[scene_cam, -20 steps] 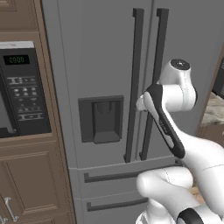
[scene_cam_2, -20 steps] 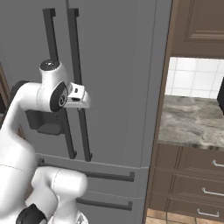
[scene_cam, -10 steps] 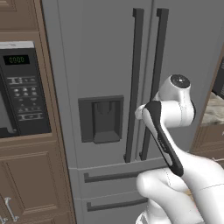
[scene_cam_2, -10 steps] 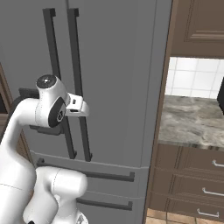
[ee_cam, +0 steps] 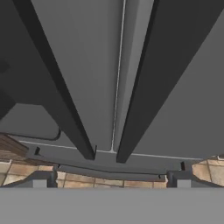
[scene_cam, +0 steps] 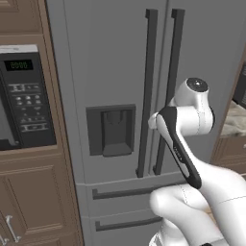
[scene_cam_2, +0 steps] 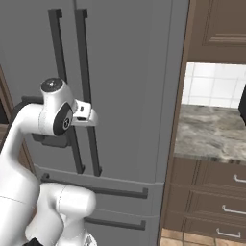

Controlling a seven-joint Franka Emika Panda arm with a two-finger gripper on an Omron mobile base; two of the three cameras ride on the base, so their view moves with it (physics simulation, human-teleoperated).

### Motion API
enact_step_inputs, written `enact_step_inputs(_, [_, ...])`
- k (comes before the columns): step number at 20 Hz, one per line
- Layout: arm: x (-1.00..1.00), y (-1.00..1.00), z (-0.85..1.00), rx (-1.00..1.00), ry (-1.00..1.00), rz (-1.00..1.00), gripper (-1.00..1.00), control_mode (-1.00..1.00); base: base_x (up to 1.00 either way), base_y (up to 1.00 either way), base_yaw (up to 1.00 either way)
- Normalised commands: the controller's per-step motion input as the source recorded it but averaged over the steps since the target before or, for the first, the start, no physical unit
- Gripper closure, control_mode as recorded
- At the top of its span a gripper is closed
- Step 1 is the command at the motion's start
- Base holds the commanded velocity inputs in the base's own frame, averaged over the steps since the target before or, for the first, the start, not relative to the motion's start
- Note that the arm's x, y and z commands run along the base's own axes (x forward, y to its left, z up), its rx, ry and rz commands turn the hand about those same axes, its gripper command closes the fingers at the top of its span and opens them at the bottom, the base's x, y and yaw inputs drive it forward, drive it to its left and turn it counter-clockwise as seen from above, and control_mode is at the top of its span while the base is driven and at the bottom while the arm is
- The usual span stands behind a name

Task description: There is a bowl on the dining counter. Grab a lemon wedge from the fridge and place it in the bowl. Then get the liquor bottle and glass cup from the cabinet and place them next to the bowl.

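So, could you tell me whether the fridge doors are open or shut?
Shut: both fridge doors sit flush, with only a thin seam between the bar handles.

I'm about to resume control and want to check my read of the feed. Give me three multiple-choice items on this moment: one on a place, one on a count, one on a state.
1. Where does the dispenser recess sit on the fridge?
A. right door
B. left door
C. bottom drawer

2. How many vertical bar handles run down the doors?
A. one
B. two
C. four

3. The fridge doors are:
A. both closed
B. left one open
C. both open

Answers: 1 B, the recess lies left of the centre seam. 2 B, one bar stands on each side of the seam. 3 A, both fronts lie flush, and the gripper grips nothing.
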Motion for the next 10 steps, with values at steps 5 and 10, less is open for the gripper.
enact_step_inputs(5, [0.00, 0.00, 0.00, 0.00, 0.00, 0.00, -1.00, 1.00, -0.43, 0.13, 0.00])
enact_step_inputs(10, [0.00, 0.00, 0.00, 0.00, 0.00, 0.00, -1.00, 1.00, -0.39, 0.08, 0.00])
